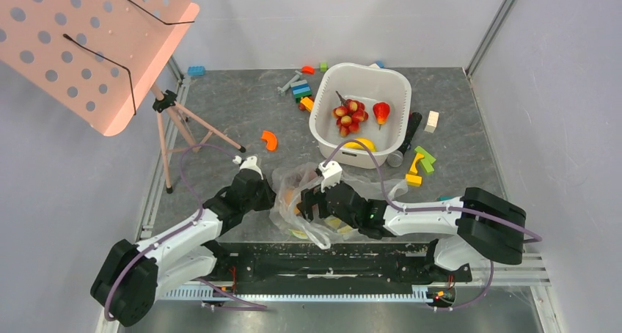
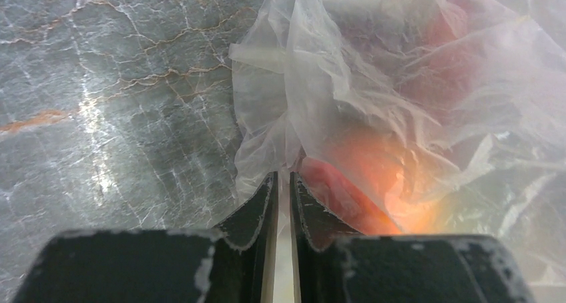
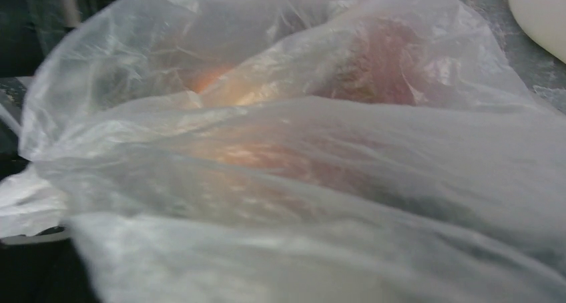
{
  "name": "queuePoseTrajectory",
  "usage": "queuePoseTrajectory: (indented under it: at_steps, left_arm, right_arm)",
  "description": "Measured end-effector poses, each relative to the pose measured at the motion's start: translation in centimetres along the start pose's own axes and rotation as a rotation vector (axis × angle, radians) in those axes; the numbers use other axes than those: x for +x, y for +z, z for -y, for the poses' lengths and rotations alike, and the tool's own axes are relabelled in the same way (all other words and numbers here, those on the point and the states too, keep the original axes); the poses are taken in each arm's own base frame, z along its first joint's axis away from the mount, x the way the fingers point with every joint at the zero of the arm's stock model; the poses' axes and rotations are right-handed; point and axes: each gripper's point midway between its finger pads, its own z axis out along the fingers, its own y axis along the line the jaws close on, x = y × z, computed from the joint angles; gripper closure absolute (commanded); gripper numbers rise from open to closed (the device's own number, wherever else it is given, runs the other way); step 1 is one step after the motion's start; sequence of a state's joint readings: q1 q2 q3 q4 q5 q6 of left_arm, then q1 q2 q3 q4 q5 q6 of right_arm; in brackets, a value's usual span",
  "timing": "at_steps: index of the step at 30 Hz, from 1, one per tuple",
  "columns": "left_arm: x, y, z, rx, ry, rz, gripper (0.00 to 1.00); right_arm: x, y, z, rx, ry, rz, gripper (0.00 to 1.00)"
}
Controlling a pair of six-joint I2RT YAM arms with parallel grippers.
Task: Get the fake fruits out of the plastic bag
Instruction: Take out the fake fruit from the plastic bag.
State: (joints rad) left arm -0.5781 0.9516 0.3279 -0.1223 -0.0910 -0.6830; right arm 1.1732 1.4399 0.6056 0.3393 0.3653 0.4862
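Plastic bag (image 1: 288, 181): L tool (image 2: 282, 180) clamped on its edge; R tool (image 1: 311, 203) spread apart at bag.

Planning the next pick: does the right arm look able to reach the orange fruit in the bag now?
Probably not yet: crumpled film of the plastic bag covers the orange fruit in the right wrist view, and the left gripper pinches just one edge.

Grey marbled tabletop (image 1: 242, 105) is enclosed by plain pale walls (image 1: 330, 17) at the back and both sides. A metal post (image 1: 495, 25) is seen in the back right corner. A pink perforated music stand (image 1: 88, 47) is set tilted on a tripod (image 1: 183, 124) at back left. Lighting is even, with glare noted on the tabletop.
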Motion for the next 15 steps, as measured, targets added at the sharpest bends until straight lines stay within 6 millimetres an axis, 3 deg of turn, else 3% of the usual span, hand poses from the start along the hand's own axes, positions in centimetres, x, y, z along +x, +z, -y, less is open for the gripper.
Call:
queuePoseTrajectory:
  at_steps: [7,15]
  left_arm:
    - [0.4,0.9,0.3,0.019,0.0,-0.015,0.83]
    - [0.4,1.2,0.8,0.048,-0.001,-0.013,0.84]
  right_arm:
    - [-0.8,0.6,-1.3,-0.055,0.019,0.026,0.02]
    - [0.7,2.5,-1.5,-0.075,0.023,-0.018,0.02]
